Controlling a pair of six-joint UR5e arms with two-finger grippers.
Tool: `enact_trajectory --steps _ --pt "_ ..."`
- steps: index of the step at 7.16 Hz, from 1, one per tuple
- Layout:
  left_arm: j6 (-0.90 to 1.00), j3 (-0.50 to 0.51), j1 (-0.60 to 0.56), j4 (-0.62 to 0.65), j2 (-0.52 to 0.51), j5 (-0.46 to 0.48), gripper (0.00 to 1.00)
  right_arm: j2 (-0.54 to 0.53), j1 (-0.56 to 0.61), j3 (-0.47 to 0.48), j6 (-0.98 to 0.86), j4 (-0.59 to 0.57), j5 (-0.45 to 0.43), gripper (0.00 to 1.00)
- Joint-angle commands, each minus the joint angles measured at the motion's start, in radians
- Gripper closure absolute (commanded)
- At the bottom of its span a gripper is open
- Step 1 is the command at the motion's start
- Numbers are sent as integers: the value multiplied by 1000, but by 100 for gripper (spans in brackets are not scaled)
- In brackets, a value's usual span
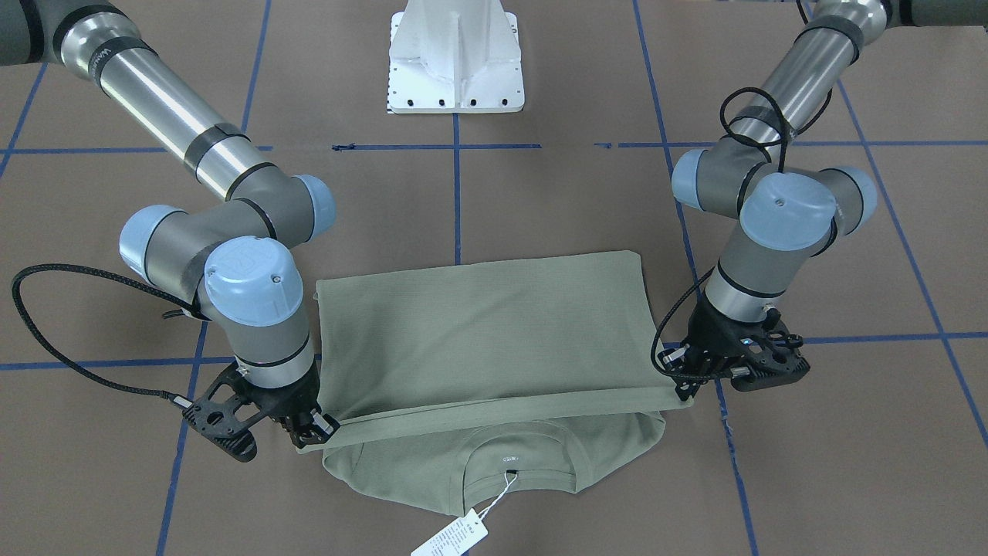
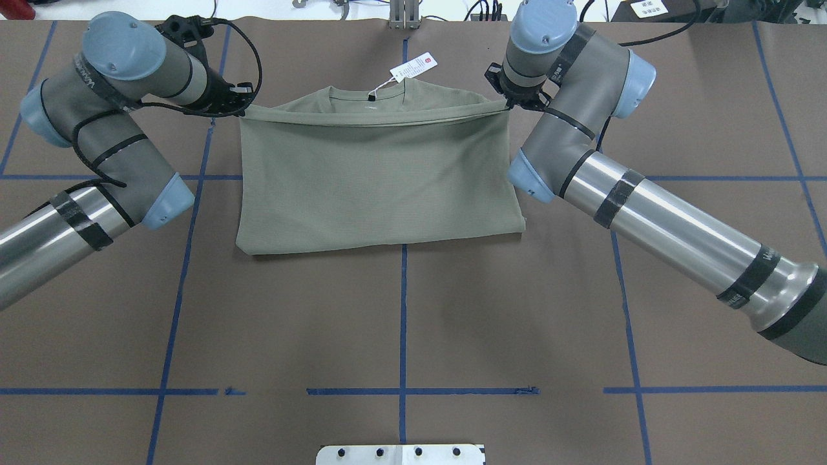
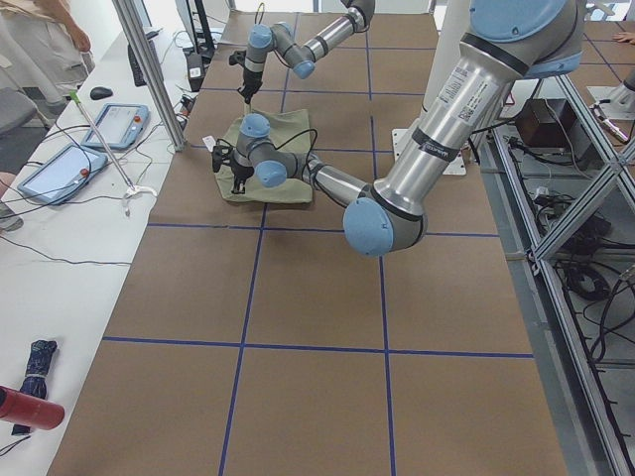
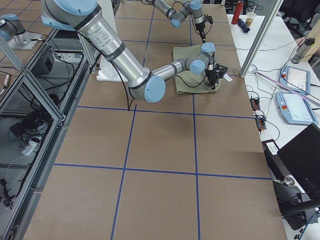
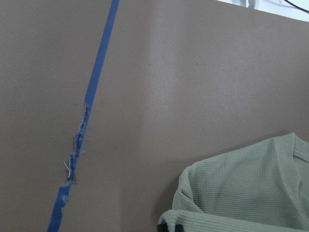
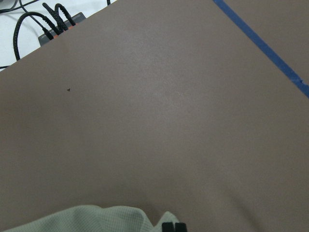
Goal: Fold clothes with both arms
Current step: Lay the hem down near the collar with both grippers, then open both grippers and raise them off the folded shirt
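Across the table's (image 1: 540, 193) middle, the front-facing view has the shirt (image 1: 478, 332) lying doubled, its hem (image 1: 502, 409) just short of the collar (image 1: 509, 455). At 3 o'clock the left gripper (image 1: 687, 382), and at 8 o'clock the right gripper (image 1: 312, 432), each pinch a hem corner, probably so the edge lands straight. Overhead, the arms (image 2: 646, 206) partly cover both pinches, though the hang tag (image 2: 413, 64) shows whole at 12 o'clock. Only the right wrist view shows fingertips (image 6: 168, 226) pressed together beside cloth.

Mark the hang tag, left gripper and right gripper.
hang tag (image 1: 455, 536): front-facing view, middle of card.
left gripper (image 1: 684, 386): front-facing view, between fingertips pinching shirt (image 1: 478, 340).
right gripper (image 1: 315, 434): front-facing view, between fingertips.
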Motion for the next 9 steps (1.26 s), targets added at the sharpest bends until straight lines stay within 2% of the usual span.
enact_trajectory --steps 1,2,3,4,5,6,7,8,9 --pt "-4 25 -22 -10 -2 -1 100 -2 -7 -2 0 1 -8 100" --pt "-4 27 -22 -13 -2 -1 100 -2 -5 -1 0 1 -8 100" --pt "-3 34 -20 -15 -2 -3 75 -1 -5 -1 -3 1 -8 70" --pt "-3 34 -20 -15 -3 -3 64 1 -5 7 -8 1 -8 48" --pt "0 33 -20 -15 -11 -7 49 3 -4 30 -5 1 -7 45" --pt "-3 31 -22 -15 -11 -9 45 -10 5 79 -3 -1 7 44" --pt "-3 27 -29 -15 -6 -11 46 -84 7 211 9 -8 57 42" --pt "-3 7 -33 -7 0 -23 46 -219 7 389 30 -9 91 34" --pt "-1 -31 -33 -2 24 -71 47 -326 -30 504 116 1 90 30"
